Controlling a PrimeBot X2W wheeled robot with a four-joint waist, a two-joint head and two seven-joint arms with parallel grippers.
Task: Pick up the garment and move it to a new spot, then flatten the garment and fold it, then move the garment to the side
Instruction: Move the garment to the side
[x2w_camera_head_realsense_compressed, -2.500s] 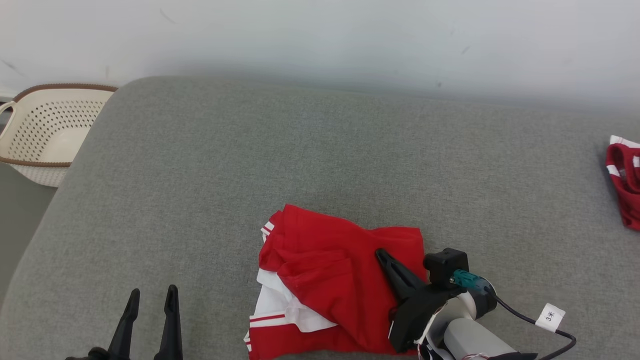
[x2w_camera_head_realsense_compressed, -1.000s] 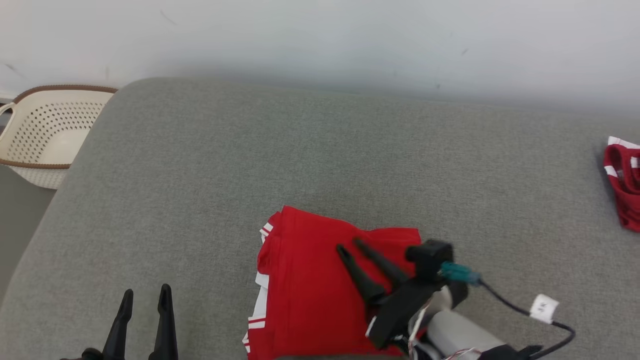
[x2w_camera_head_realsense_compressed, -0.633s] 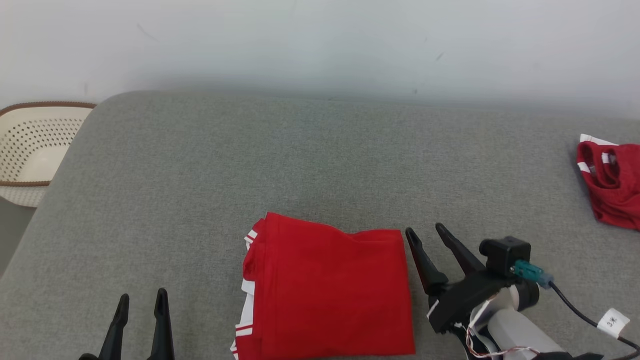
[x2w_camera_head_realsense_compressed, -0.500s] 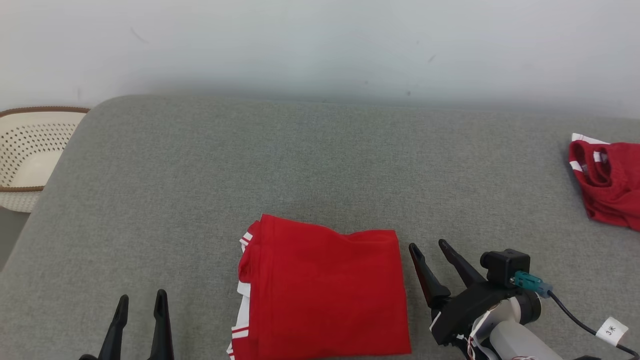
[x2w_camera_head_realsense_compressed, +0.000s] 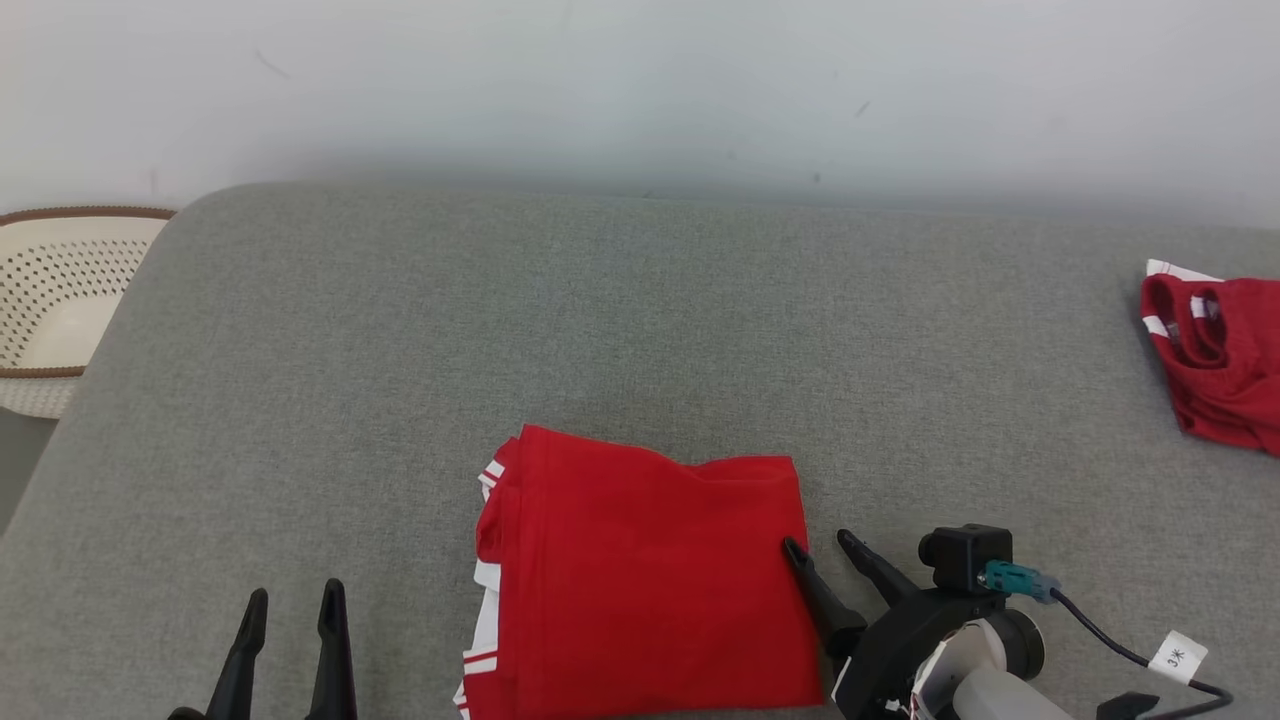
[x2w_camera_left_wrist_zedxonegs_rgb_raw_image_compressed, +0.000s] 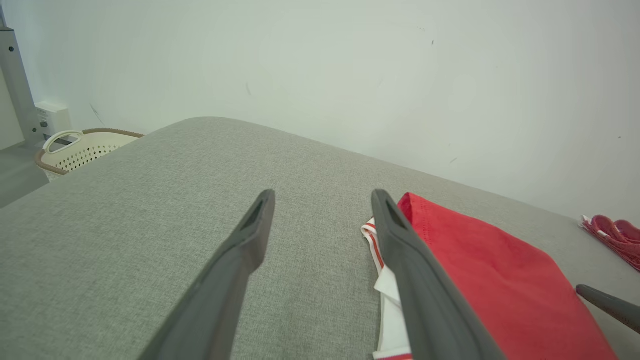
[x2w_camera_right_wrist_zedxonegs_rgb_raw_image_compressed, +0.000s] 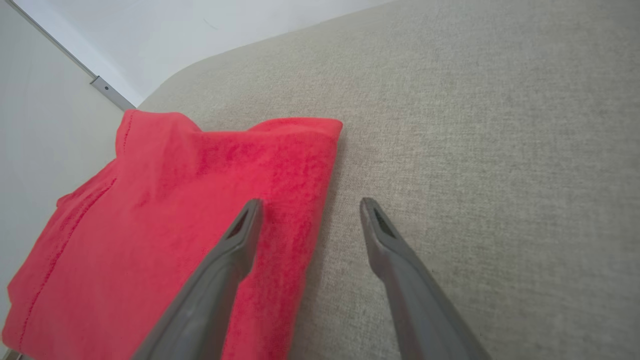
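Head view: garment (x2w_camera_head_realsense_compressed: 640, 580) is seen folded into a red rectangle, lower centre, on the grey cushion (x2w_camera_head_realsense_compressed: 600, 320). Right gripper (x2w_camera_head_realsense_compressed: 818, 541) is spread at its right edge, nothing pinched. Left gripper (x2w_camera_head_realsense_compressed: 296, 590) is spread and idle, lower left.
Left wrist view: garment is seen right of the fingers, apart.
Right wrist view: garment edge is straddled by the spread fingers.
Fold is judged done, move-aside in hand. Next, all edge layers must be pinched together so the stack isn't unfolded.
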